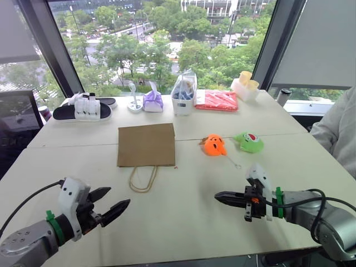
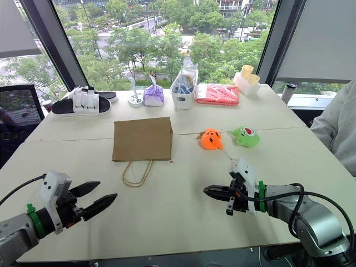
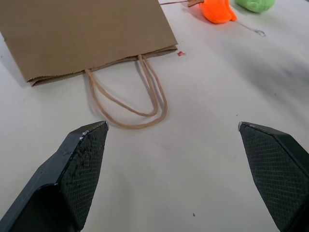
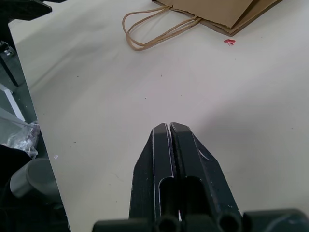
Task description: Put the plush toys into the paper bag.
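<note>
White tabletop [image 1: 183, 194] bears flat paper bag [image 1: 146, 144]; left jaws spread, right jaws pressed together.

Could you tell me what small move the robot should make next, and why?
Probably open the right gripper and reach toward the orange plush toy. Its fingers are shut and empty, and both toys, including the green plush toy, still lie on the table beside the flat paper bag.
</note>
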{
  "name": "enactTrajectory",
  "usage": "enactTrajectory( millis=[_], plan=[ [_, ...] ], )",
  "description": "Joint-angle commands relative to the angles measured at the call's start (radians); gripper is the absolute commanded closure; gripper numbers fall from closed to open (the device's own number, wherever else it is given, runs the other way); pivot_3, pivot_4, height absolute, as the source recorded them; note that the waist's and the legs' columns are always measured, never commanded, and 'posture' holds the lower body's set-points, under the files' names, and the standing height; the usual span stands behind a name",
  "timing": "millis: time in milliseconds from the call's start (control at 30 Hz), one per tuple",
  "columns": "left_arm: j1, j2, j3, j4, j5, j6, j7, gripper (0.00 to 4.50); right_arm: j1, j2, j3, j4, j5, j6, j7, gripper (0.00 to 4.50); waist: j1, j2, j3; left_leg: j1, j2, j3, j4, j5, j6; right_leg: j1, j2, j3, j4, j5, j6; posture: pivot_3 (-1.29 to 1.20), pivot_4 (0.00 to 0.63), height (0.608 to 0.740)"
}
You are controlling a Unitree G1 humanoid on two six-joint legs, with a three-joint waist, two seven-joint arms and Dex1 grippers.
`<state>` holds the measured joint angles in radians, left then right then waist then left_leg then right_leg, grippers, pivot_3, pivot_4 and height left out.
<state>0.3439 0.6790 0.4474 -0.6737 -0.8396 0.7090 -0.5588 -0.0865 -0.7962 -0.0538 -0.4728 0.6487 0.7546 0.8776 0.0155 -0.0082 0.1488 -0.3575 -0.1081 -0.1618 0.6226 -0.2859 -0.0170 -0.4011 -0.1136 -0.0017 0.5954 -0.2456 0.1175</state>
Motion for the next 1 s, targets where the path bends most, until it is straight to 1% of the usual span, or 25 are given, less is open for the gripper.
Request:
enactTrajectory(
  millis=[33, 167, 467, 533, 567, 667, 733, 800, 867, 933, 1000],
  plan=[
    [-0.006, 0.011, 0.031, -0.001, 0.014, -0.032, -0.016, 0.07, -0.02, 0.004, -0.013, -0.024, 0.015, -0.009, 0.003, 4.5, 0.0, 0.0, 0.0, 0.0, 0.0, 0.0, 0.0, 0.0, 0.0, 0.0, 0.0, 0.0, 0.0, 0.0, 0.0, 0.0, 0.15, 0.74],
    [-0.011, -0.004, 0.028, 0.007, 0.021, -0.045, -0.014, 0.07, -0.029, 0.003, -0.009, -0.015, 0.012, -0.011, 0.007, 4.5, 0.0, 0.0, 0.0, 0.0, 0.0, 0.0, 0.0, 0.0, 0.0, 0.0, 0.0, 0.0, 0.0, 0.0, 0.0, 0.0, 0.15, 0.74],
    [-0.004, 0.014, 0.036, 0.026, 0.059, -0.082, -0.05, 0.07, -0.03, 0.008, -0.001, -0.019, 0.009, -0.01, 0.004, 4.5, 0.0, 0.0, 0.0, 0.0, 0.0, 0.0, 0.0, 0.0, 0.0, 0.0, 0.0, 0.0, 0.0, 0.0, 0.0, 0.0, 0.15, 0.74],
    [-0.007, 0.035, 0.034, 0.04, 0.101, -0.108, -0.07, 0.07, -0.029, 0.01, 0.001, -0.02, 0.007, -0.011, 0.002, 4.5, 0.0, 0.0, 0.0, 0.0, 0.0, 0.0, 0.0, 0.0, 0.0, 0.0, 0.0, 0.0, 0.0, 0.0, 0.0, 0.0, 0.15, 0.74],
    [-0.014, 0.06, 0.031, 0.056, 0.139, -0.133, -0.091, 0.07, -0.031, 0.012, 0.005, -0.019, 0.006, -0.011, 0.002, 4.5, 0.0, 0.0, 0.0, 0.0, 0.0, 0.0, 0.0, 0.0, 0.0, 0.0, 0.0, 0.0, 0.0, 0.0, 0.0, 0.0, 0.15, 0.74],
    [-0.041, 0.172, -0.004, 0.137, 0.303, -0.271, -0.184, 0.07, -0.06, 0.024, 0.031, -0.017, -0.002, -0.012, -0.002, 4.5, 0.0, 0.0, 0.0, 0.0, 0.0, 0.0, 0.0, 0.0, 0.0, 0.0, 0.0, 0.0, 0.0, 0.0, 0.0, 0.0, 0.15, 0.74],
    [-0.095, 0.236, -0.051, 0.224, 0.393, -0.374, -0.248, 0.07, -0.094, 0.048, 0.063, -0.024, -0.003, -0.008, -0.011, 4.5, 0.001, 0.0, 0.0, 0.0, 0.0, 0.0, 0.0, 0.0, 0.0, -0.001, 0.0, 0.0, 0.0, 0.0, -0.001, 0.0, 0.15, 0.74],
    [-0.167, 0.26, -0.096, 0.311, 0.43, -0.437, -0.296, 0.07, -0.121, 0.075, 0.098, -0.038, -0.004, -0.002, -0.022, 4.5, 0.0, 0.001, 0.0, 0.0, 0.0, 0.0, 0.0, 0.0, 0.0, -0.001, 0.0, 0.0, 0.0, 0.0, -0.001, 0.0, 0.15, 0.74],
    [-0.277, 0.278, -0.183, 0.439, 0.499, -0.534, -0.355, 0.07, -0.153, 0.12, 0.155, -0.056, -0.019, -0.005, -0.042, 4.5, 0.002, 0.001, 0.0, 0.0, 0.0, 0.0, -0.001, 0.0, 0.0, -0.001, 0.0, 0.0, 0.0, 0.0, -0.001, 0.0, 0.15, 0.74],
    [-0.402, 0.281, -0.285, 0.592, 0.595, -0.665, -0.412, 0.07, -0.176, 0.17, 0.206, -0.066, -0.038, -0.013, -0.071, 4.5, 0.001, 0.0, 0.0, -0.001, 0.0, 0.0, -0.001, 0.0, 0.0, -0.002, 0.0, 0.0, 0.0, 0.001, 0.0, 0.0, 0.15, 0.74],
    [-0.541, 0.252, -0.376, 0.751, 0.671, -0.776, -0.45, 0.07, -0.177, 0.214, 0.237, -0.071, -0.058, -0.021, -0.103, 4.5, 0.0, 0.0, 0.0, -0.001, 0.0, -0.001, -0.002, 0.0, 0.0, -0.003, 0.001, -0.001, 0.001, 0.003, 0.003, 0.0, 0.15, 0.74]
  ],
)
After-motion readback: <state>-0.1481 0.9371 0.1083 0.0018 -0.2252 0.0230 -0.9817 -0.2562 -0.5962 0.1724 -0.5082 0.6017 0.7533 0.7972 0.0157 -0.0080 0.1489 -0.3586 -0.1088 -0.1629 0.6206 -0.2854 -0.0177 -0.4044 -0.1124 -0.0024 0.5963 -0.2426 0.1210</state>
